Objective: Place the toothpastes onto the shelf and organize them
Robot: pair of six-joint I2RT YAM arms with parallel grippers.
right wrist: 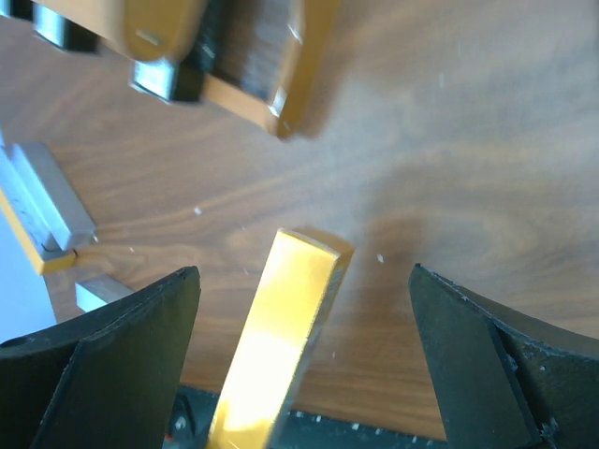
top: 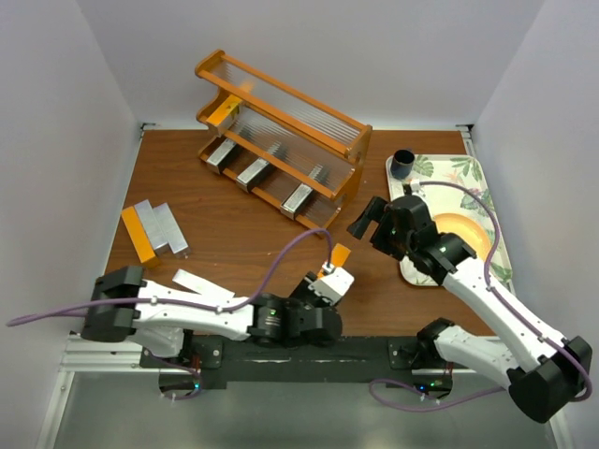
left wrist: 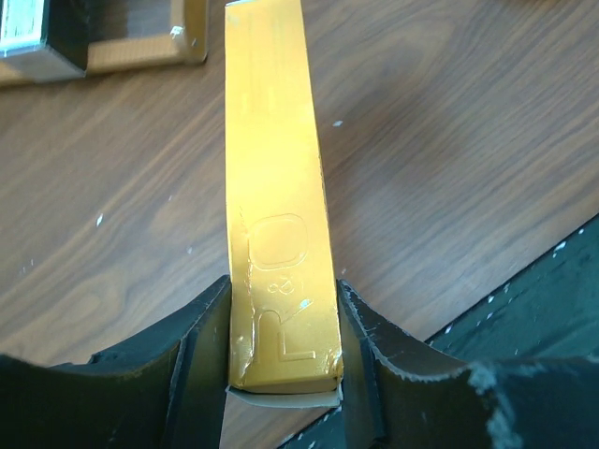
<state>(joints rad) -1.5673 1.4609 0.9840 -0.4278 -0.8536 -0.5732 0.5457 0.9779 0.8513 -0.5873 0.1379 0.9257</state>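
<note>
Bright-orange slim cardboard toothpaste carton (left wrist: 274, 178), near end clamped in the left gripper (left wrist: 283, 304), points toward the orange-brown wooden shelf (top: 358, 154). An embossed "R" is readable. Right gripper (right wrist: 304, 299) is spread wide.

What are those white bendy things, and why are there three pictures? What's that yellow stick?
Those are two robot arms with pinchers, called grippers, for hands. One picture looks down from above; the other two come from small cameras on each wrist. The left gripper is pinching an orange toothpaste box. The right gripper is open and holds nothing. On the brown table stands a wooden shelf with a few boxes on it. More silver and orange boxes lie near the table's left edge, and a leafy tray with a dark cup sits on the right.
</note>
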